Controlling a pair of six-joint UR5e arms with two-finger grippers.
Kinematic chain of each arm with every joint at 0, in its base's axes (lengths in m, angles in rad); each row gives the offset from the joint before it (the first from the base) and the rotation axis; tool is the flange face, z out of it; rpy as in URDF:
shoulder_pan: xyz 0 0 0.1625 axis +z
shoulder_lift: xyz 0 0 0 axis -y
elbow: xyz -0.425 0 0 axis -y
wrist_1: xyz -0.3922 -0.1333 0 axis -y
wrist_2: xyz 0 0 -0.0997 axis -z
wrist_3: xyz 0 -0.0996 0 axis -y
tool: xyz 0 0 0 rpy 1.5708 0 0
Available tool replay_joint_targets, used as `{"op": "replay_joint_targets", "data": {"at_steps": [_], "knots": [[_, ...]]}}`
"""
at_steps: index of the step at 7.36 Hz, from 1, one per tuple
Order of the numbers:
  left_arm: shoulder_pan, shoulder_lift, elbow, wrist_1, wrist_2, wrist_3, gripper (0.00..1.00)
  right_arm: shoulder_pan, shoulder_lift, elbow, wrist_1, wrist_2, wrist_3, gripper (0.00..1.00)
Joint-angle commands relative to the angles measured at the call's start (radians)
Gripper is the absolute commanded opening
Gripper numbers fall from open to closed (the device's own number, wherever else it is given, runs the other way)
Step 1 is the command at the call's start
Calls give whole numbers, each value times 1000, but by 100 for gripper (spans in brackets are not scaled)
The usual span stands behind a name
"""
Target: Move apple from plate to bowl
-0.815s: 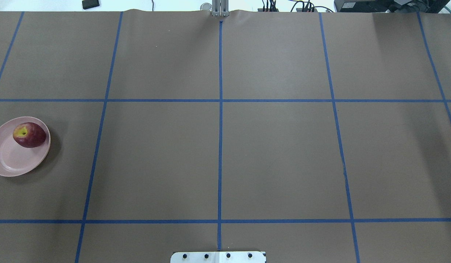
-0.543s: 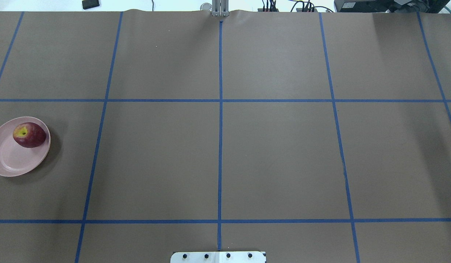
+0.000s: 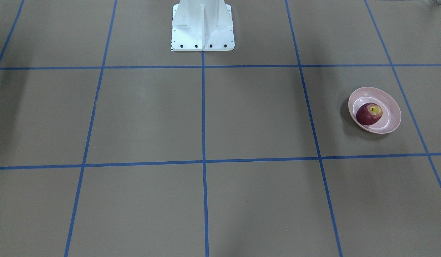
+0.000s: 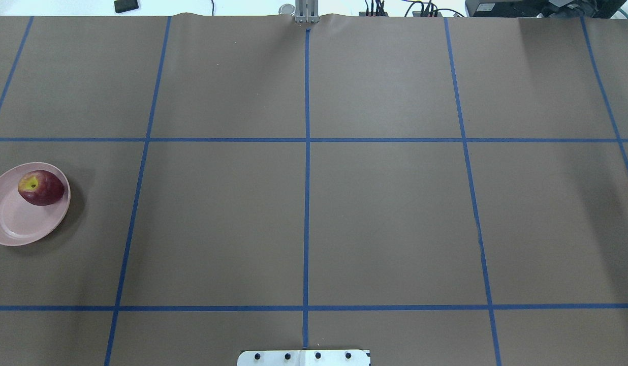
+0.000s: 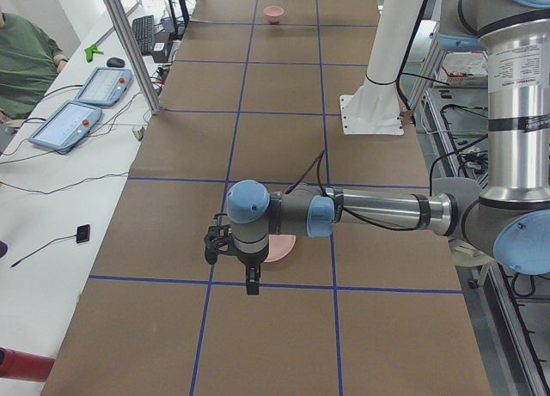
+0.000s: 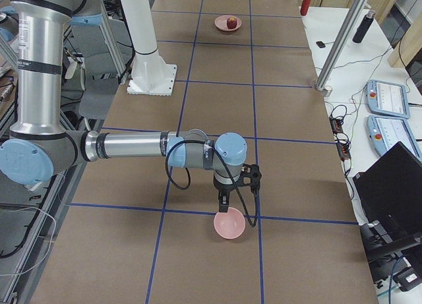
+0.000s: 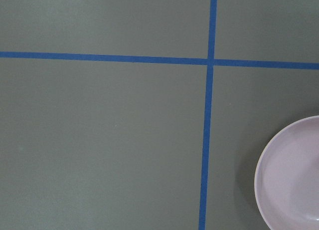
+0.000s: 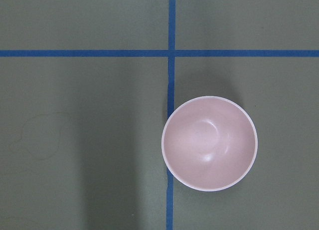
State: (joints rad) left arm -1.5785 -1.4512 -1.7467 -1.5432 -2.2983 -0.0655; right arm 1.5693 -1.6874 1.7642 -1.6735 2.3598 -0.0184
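The dark red apple (image 4: 41, 187) lies on the far side of the wide pink plate (image 4: 11, 226) at the table's left edge; both also show in the front view, apple (image 3: 369, 113) and plate (image 3: 391, 107). In the left side view my left gripper (image 5: 251, 280) hangs beside the plate (image 5: 282, 248), and the apple is hidden there. The small deep pink bowl (image 8: 209, 142) is empty. In the right side view my right gripper (image 6: 223, 202) hangs just above the bowl (image 6: 229, 225). I cannot tell whether either gripper is open or shut.
Brown table cover with a blue tape grid. The white robot pedestal (image 3: 202, 28) stands at the middle of the near edge. A metal frame post (image 6: 336, 47), tablets and a laptop (image 6: 389, 185) line the operators' side. A person (image 5: 26, 61) sits there.
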Motion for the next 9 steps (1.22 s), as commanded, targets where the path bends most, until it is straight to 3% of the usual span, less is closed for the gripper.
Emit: {"op": "replay_joint_targets", "data": {"at_steps": [1,9], "knots": [[0,-1,3,0,-1,0,98,0,0,0,0,-4,0,100],[0,-15,10,-29,-6,0,98,0,44,-14,1,-8,-5,100]]}}
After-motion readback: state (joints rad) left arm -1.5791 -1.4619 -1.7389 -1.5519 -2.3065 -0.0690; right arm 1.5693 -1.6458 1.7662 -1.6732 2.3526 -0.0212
